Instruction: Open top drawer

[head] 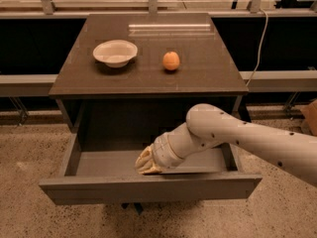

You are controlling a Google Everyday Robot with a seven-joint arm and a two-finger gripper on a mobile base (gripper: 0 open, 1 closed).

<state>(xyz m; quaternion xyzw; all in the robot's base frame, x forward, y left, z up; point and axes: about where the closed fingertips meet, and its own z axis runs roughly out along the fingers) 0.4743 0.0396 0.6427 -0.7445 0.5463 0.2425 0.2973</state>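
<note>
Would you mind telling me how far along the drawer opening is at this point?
Done: the top drawer is pulled well out, its grey interior showing. In hand: the gripper is down inside it, just behind its front. Left: probably only lifting the arm clear, if the drawer needs no more travel.

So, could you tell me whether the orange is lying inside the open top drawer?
No, the orange sits on the cabinet top beside the white bowl; only the gripper is inside the top drawer.
</note>
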